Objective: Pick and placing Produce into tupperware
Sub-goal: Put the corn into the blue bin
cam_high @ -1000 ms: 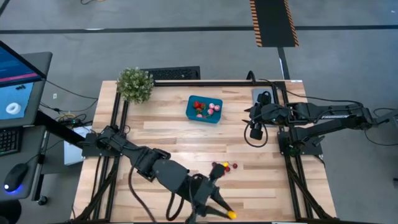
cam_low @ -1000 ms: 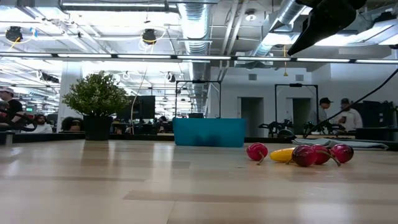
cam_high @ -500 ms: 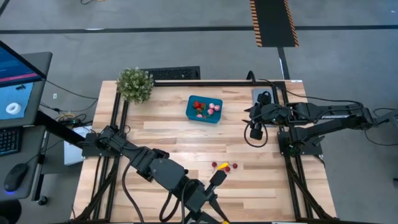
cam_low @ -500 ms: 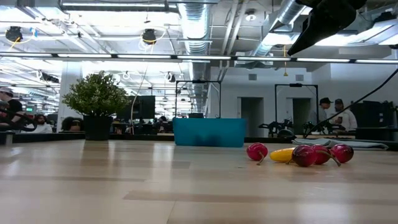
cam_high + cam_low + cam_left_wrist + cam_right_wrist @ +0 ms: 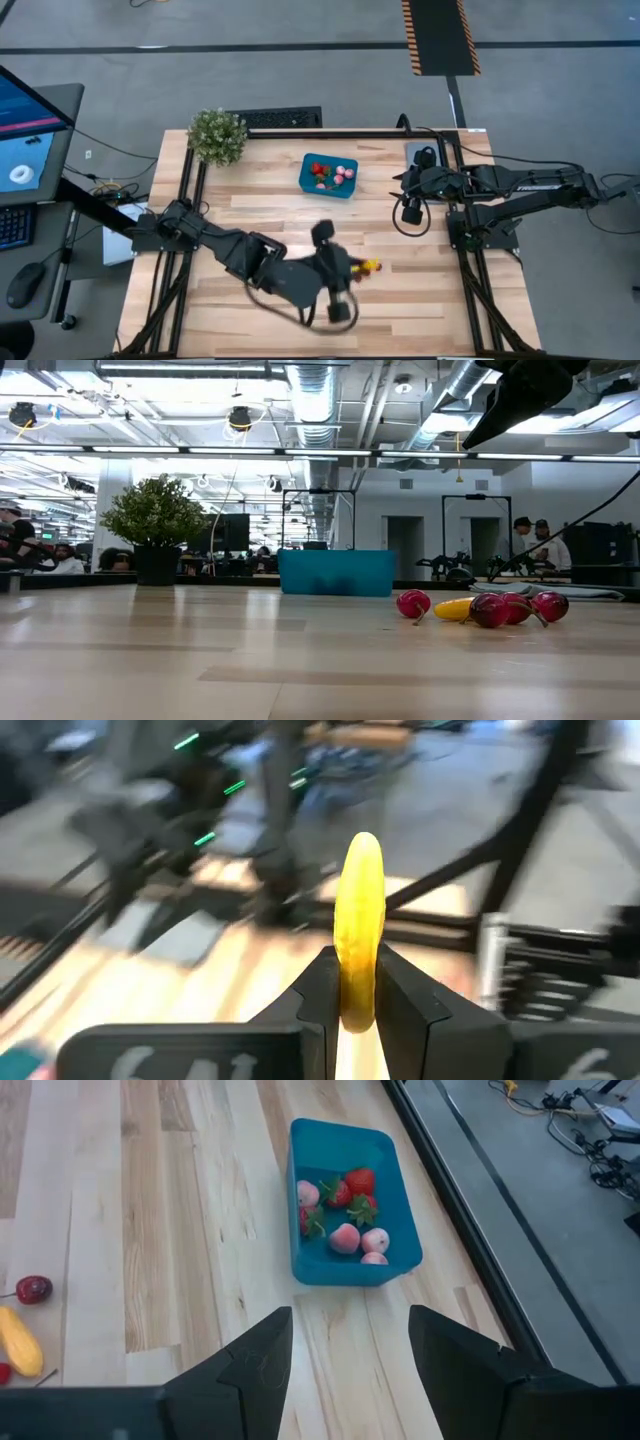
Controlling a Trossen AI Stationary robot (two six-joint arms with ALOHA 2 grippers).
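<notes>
Moved: since the frame half a second back, we see the left arm swing up from the bottom edge of the high view toward lower centre.
Left gripper: we see its fingers clamped on a yellow piece, which stands upright between them in the left wrist view.
Right gripper: fingers spread apart and holding nothing; the arm waits at centre right of the high view.
Tupperware: upper centre of the high view, on the wooden table.
Inside it: red strawberries and pink pieces.
Loose produce: in the low view, at right of centre, we count 4 dark red cherries beside 1 yellow piece on the table.
Potted plant: upper left corner of the table.
</notes>
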